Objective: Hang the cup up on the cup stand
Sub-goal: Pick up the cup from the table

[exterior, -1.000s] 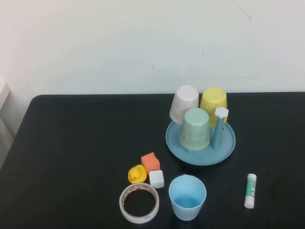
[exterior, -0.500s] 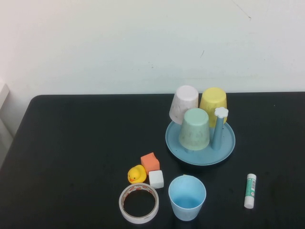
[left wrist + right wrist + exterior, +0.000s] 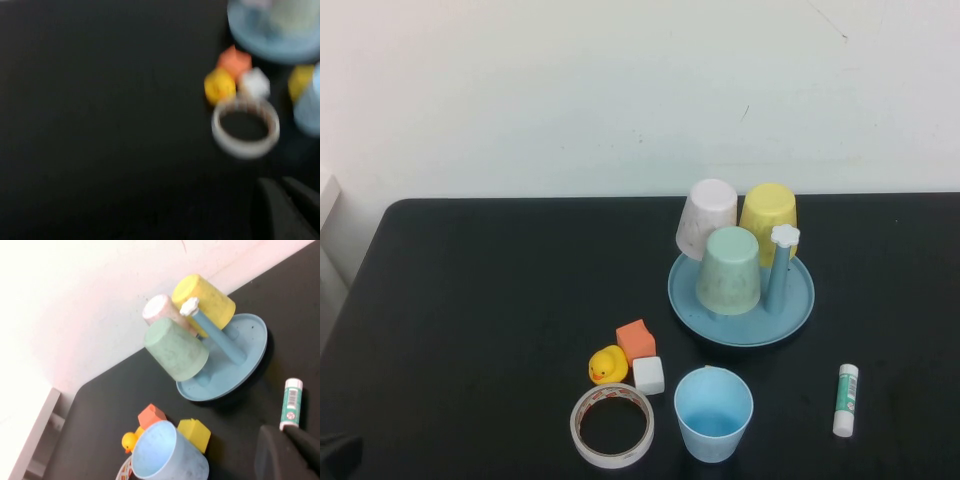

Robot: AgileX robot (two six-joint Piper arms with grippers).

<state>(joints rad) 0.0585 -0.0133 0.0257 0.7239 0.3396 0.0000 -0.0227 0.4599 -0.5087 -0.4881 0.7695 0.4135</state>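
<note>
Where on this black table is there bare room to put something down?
The whole left half of the table is bare, and so is the strip right of the glue stick. It is crowded between the tape roll, light blue cup and cup stand.

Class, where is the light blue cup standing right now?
In the high view, the blue cup stands upright at the table's near edge, right of the tape roll and just in front of the cup stand.
</note>
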